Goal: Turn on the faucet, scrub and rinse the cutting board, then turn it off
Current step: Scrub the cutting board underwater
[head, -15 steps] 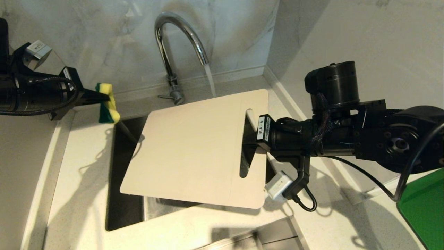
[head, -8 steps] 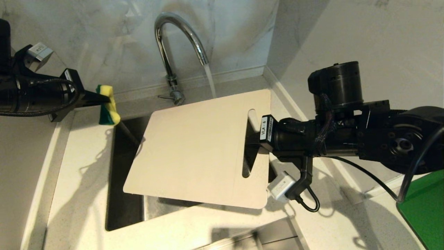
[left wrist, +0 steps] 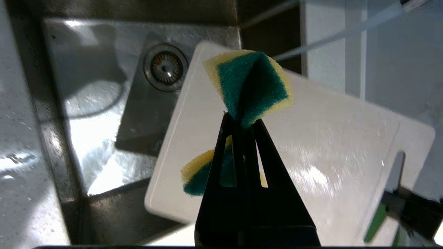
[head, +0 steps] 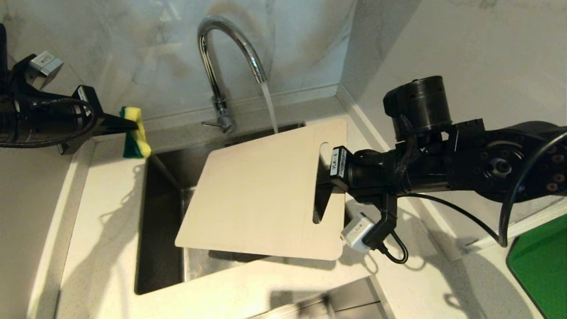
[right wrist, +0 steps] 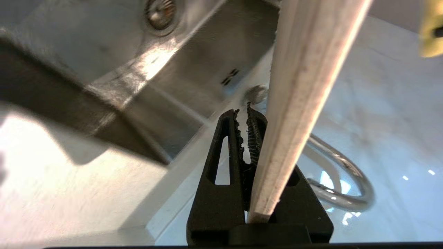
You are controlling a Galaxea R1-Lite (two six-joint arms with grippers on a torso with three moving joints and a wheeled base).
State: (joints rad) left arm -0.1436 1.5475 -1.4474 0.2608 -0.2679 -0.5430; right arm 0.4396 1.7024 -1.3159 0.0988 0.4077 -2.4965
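Faucet: the chrome faucet stands at 12 o'clock behind the sink, and it's running — a stream of water drops from the spout down to the far edge of the board.

Cutting board: the cream cutting board hangs tilted over the sink basin, its slot handle on the 3 o'clock side, the middle of its far edge just under the stream.

Right gripper: the right gripper comes in from 3 o'clock, fingers poking through the slot region. In the right wrist view the jaws are nearly together, clenched on the board's thin edge — the board runs between the ribbed pads.

Left gripper: over at 10 o'clock, the left gripper hovers above the counter, beside the sink's far left corner. Jaws squeezed tight on a yellow-and-green sponge; the left wrist view shows the sponge folded and pinched between the black fingertips, with the wet board below it and apart from it.

Drain: the sink drain shows in the steel basin, beside the board's edge.

Green board: a bright green board lies at 4 o'clock on the counter, well apart from the sink.
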